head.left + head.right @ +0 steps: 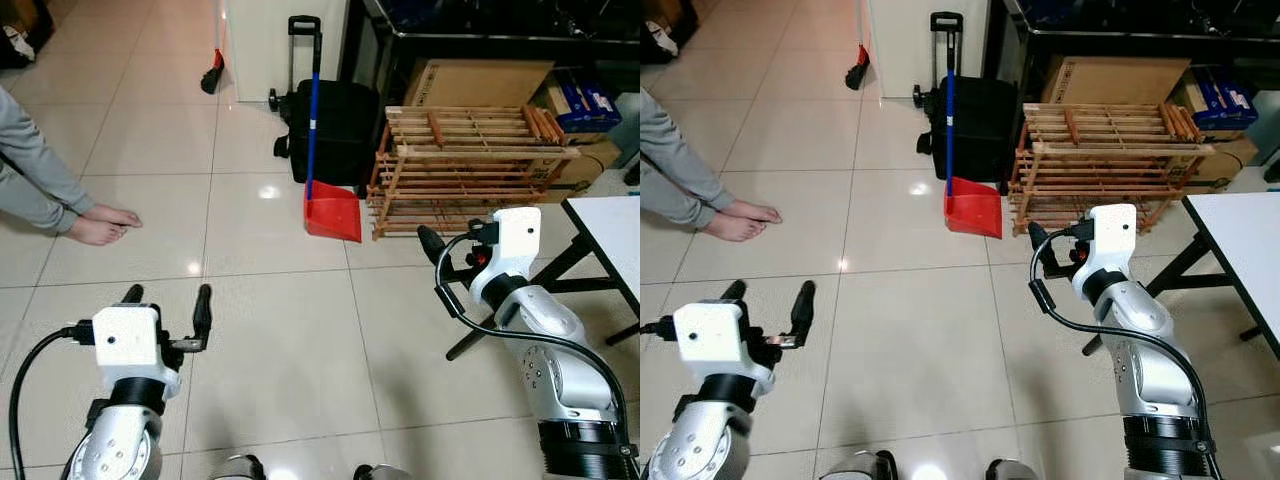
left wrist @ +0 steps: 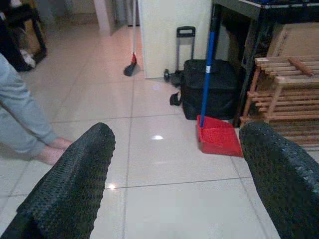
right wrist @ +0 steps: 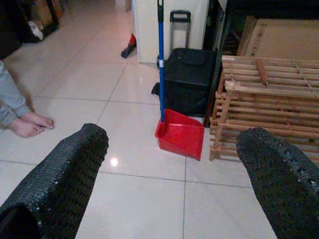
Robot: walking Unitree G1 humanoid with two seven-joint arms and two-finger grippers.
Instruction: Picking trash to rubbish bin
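I see both arms held up over the tiled floor (image 1: 280, 340), with lots of bare tiles ahead of me. My left end effector (image 1: 167, 300) has its fingers spread wide and holds nothing; my right end effector (image 3: 164, 169) is spread too. Ahead stands a red dustpan (image 1: 333, 214) with a blue handle, just beside a black trolley bag (image 1: 335, 130) and a wooden rack (image 1: 470, 165). A person's feet (image 1: 100, 224) touch the floor at my left. A white worktop (image 1: 615, 235) edge sits close on my right. I can't spot any trash or rubbish bin.
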